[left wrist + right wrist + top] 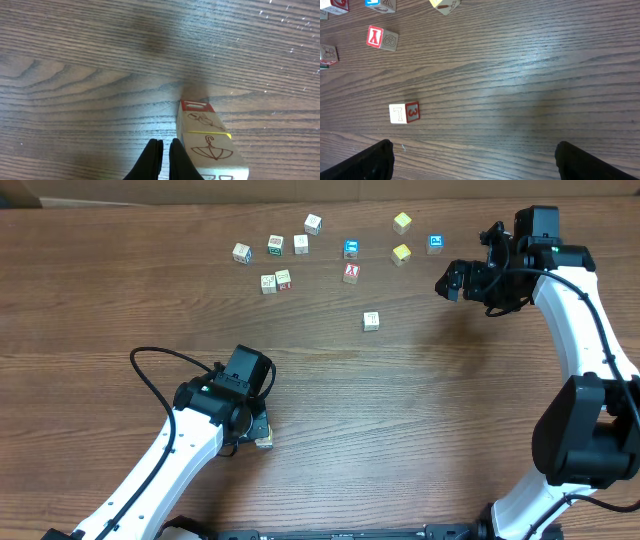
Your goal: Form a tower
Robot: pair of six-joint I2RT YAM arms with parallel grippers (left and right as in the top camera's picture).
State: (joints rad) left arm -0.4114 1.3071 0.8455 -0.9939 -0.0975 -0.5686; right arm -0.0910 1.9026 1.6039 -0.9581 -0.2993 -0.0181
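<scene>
My left arm (170, 465) comes in from the near left corner and runs slantwise out over the counter (400, 410); its wrist bends down so that my left tool (165, 144) points at the wood; the 2 black fingers (152, 160) are pressed together with nothing between them. My right arm (585, 330) rises at the near right, runs up the right side and bends left at the far end; my right tool (473, 150) hangs above the wood with its jaws spread wide, 1 finger at each lower corner of the right wrist view, and it holds nothing.

The tower (205, 142) is at the near left of the counter, just beside my left tool, to the right of the fingers in the left wrist view; whether the nearer finger touches it I cannot tell. From overhead it shows as a spot only 1 cube wide, partly hidden by the tool, so its long axis runs up from the counter and it stands upright. In the left wrist view the column widens toward the camera and leaves the frame at the bottom; I see a red-framed face at its far end, then a faint line drawing, a yellow seam and an umbrella face.

Loose cubes (300, 245) lie scattered along the far side, well apart from the tower; 1 cube with a red side (405, 112) lies alone nearer the middle.
</scene>
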